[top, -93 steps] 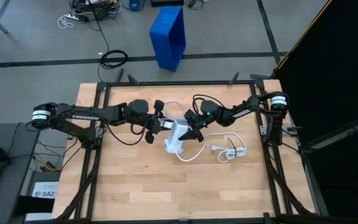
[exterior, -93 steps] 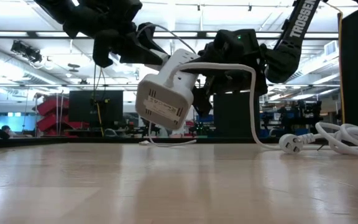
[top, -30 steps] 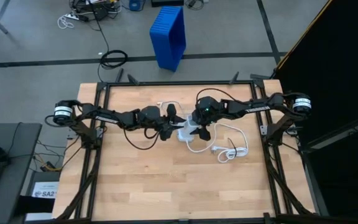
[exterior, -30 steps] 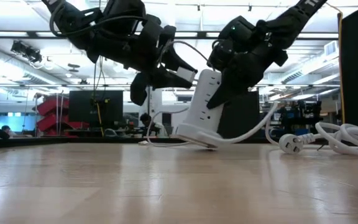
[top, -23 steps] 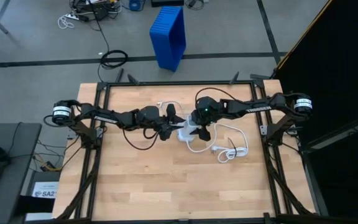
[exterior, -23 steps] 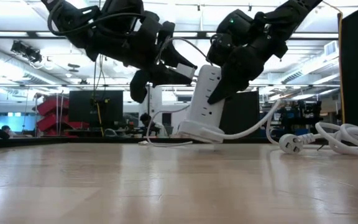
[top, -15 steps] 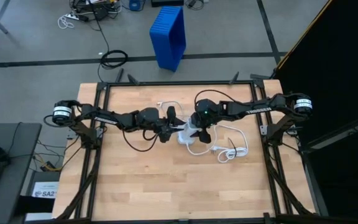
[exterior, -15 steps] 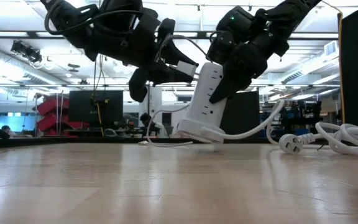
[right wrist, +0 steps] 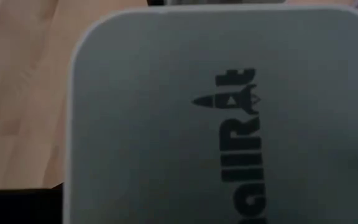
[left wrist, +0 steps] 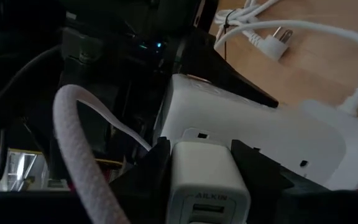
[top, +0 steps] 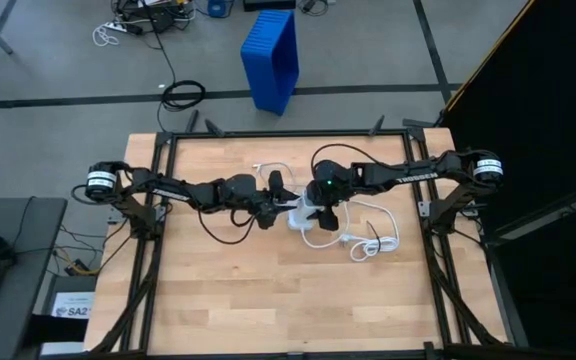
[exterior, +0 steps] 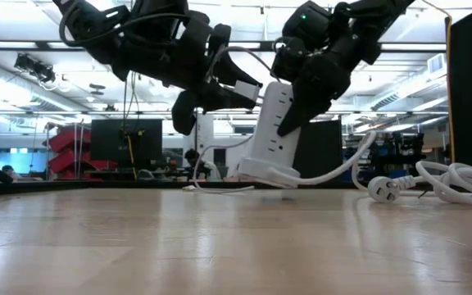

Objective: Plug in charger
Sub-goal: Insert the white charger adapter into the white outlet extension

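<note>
Above the wooden surface (top: 268, 290), my right end effector (exterior: 301, 98) clamps the tilted white power tower (exterior: 269, 135). My left end effector (left wrist: 201, 168) pinches the small white charger (left wrist: 207, 186), pressed against the tower's side.

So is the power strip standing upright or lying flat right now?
Tilted, near upright: the power strip leans with its base just above the table, gripped up high by the right tool.
</note>
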### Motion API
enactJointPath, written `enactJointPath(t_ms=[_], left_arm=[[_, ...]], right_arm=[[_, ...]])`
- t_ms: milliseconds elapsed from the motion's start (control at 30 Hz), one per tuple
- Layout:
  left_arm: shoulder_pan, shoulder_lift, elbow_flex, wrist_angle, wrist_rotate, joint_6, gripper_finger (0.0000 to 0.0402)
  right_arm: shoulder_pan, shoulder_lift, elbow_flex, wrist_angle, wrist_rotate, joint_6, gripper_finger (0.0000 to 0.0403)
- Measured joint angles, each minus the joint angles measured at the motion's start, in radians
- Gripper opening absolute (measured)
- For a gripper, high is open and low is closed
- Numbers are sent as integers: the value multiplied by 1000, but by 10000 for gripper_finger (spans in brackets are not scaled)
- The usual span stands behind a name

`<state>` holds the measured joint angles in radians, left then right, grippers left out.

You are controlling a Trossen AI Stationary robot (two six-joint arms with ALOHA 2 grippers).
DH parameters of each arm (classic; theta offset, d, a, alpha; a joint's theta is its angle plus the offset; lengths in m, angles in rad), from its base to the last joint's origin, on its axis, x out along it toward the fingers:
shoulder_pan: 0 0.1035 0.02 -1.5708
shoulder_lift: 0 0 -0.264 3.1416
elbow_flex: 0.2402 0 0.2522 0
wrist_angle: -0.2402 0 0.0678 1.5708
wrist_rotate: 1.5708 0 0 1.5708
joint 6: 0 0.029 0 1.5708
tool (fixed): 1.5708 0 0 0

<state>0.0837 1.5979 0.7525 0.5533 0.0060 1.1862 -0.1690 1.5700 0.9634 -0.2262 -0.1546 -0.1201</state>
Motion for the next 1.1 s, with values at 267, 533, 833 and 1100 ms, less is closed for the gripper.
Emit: enactJointPath(t_ms=[267, 533, 833, 1100], left_arm=[[0, 2, 1, -3, -5, -59, 128], [-1, 1, -1, -50, -1, -154, 139], [-15, 1, 0, -62, 6, -172, 141], [-16, 1, -1, -62, 9, -171, 142]], right_arm=[[0, 0, 3, -37, 15, 14, 260], [32, -11, 14, 43, 48, 42, 354], [52, -6, 8, 16, 45, 63, 364], [76, -17, 7, -33, 42, 83, 330]])
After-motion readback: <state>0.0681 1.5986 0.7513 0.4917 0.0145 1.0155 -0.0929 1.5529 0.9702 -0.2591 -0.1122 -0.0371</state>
